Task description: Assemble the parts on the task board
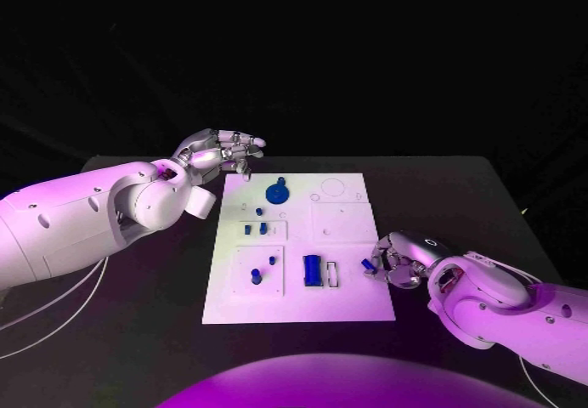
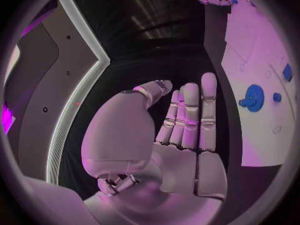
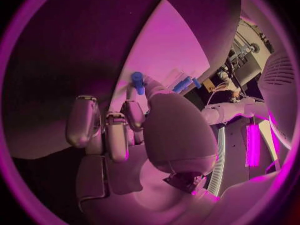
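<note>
- We judged that the step in hand was to carry a small blue peg [image 1: 368, 265] to its place on the white board [image 1: 355, 306] and set it in.
- The right hand [image 1: 399, 262] pinched this peg between the thumb and a finger, just at the board's right edge, in the near half of the board; the right wrist view showed the blue peg [image 3: 137, 82] standing out above the fingertips.
- To do the step well, we thought the hand should keep the peg upright, bring it straight over the hole, and lower it slowly without side push. Which hole was meant, we could not tell.
- The pinch was near one end of the peg, so we judged it could tilt or slip if the fingers loosened too early.
- The right arm came in low from the right side, with the palm turned toward the board and the other fingers curled in.
- The left hand [image 1: 221, 153] hung above the table just beyond the far left corner of the board, and it held nothing; in the left wrist view its fingers [image 2: 190, 115] were straight and lay side by side.
- A round blue gear [image 1: 278, 192] sat in the far part of the board, and a blue block [image 1: 313, 270] with some smaller blue pieces lay in the near part.
</note>
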{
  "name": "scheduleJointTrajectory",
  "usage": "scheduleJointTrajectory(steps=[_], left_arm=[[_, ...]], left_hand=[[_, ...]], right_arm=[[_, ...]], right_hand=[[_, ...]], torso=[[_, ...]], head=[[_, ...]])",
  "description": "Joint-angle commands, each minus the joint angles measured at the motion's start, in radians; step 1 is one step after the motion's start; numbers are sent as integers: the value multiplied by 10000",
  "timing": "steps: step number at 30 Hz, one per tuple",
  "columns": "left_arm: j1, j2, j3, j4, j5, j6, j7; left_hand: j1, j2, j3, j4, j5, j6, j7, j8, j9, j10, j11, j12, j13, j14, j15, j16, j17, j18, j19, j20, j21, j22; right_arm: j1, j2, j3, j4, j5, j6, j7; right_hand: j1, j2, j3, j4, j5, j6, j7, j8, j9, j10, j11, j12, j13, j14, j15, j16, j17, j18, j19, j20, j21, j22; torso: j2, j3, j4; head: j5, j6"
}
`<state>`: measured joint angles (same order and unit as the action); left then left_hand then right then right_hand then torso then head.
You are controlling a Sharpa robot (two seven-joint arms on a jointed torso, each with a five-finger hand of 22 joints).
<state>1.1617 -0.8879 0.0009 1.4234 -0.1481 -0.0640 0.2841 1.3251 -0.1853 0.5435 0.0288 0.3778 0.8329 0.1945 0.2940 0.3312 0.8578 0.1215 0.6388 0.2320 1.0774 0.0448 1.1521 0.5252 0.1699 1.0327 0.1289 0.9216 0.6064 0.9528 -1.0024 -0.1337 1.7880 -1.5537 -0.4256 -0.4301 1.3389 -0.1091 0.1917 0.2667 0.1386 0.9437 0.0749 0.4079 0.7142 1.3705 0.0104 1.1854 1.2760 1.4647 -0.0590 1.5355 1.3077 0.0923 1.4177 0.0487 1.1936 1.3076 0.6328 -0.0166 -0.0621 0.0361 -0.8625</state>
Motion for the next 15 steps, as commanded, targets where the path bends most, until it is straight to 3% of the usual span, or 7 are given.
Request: scheduleJointTrajectory(steps=[1, 8, 15], left_arm=[[5, -4, 4, 29, -14, 156, 59], [5, -17, 4, 37, -14, 157, 49], [5, -8, 4, 33, -14, 154, 45]], left_hand=[[-62, 45, -26, 11, -8, -47, 2, 67, 2, -60, 23, 36, -10, -49, 8, 56, -10, 151, 23, 61, -37, -10], [-62, 45, -26, 11, -8, -47, 2, 67, 2, -60, 23, 36, -10, -49, 8, 56, -10, 151, 23, 61, -37, -10], [-62, 45, -26, 11, -8, -47, 2, 67, 2, -60, 23, 36, -10, -49, 8, 56, -10, 151, 23, 61, -37, -10]], right_arm=[[-140, 45, -93, -68, -341, 727, -386], [-165, 35, -93, 69, -391, 382, -471], [-107, -35, -85, 449, -77, -221, -438]], right_hand=[[388, 96, 400, -133, -168, 133, -34, -76, -61, 14, -134, -29, 4, 873, -69, 56, 1711, -107, 37, -43, -2, 529], [670, 54, 2009, -458, 255, 290, -165, -28, 22, 160, -264, 54, 86, 885, -174, 66, 1766, -126, 100, -150, 54, 619], [-283, -218, 3808, -844, 361, 184, -152, 228, 411, 307, -250, 94, 148, 898, -179, 79, 1823, -145, 156, -161, 91, 717]], torso=[[0, -1, -2], [-13, -11, -13], [-19, -10, 11]], head=[[4, -16], [10, -22], [2, -18]])
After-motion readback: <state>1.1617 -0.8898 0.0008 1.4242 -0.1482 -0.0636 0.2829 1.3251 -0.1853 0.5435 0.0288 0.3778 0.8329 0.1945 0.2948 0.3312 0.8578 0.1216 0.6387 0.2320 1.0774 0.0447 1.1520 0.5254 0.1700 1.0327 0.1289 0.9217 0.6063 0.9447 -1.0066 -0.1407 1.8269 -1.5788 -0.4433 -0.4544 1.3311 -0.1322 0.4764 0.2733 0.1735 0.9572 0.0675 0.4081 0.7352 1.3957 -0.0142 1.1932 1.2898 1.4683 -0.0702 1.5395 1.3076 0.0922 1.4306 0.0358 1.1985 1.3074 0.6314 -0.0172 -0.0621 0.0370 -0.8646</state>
